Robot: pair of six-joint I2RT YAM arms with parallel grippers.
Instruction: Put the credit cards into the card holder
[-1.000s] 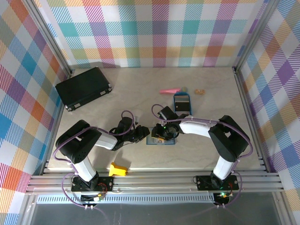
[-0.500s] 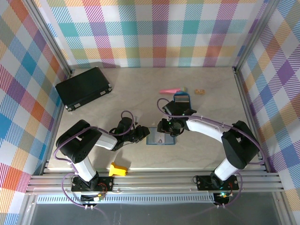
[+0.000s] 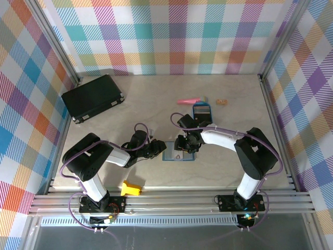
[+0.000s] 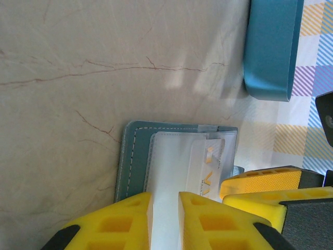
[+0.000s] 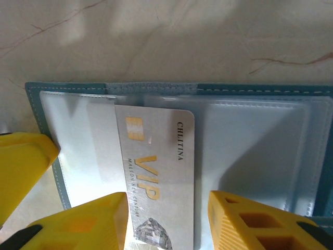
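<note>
The teal card holder (image 5: 36,104) lies open and flat on the table (image 3: 170,155). A silver credit card (image 5: 156,166) printed "VIP" rests on its clear inner sleeve, its top edge near the spine. My right gripper (image 5: 167,203) is open, one yellow finger on each side of the card and a gap on both sides. My left gripper (image 4: 165,200) is shut on the holder's near edge (image 4: 135,156), with a strip of clear sleeve between its fingers. The same card (image 4: 208,166) lies beside the right gripper's fingers (image 4: 260,182). Both grippers meet at the holder, left (image 3: 156,150) and right (image 3: 186,146).
A bright blue tray (image 3: 202,112) with something dark in it stands just behind the right gripper. A black case (image 3: 92,97) sits at the back left. A pink object (image 3: 188,101) and a small tan piece (image 3: 222,101) lie at the back. A yellow block (image 3: 131,188) is near the front edge.
My right gripper pulled back a little from the holder, then came forward over it again, and its jaws widened slightly. The left arm has not moved.
</note>
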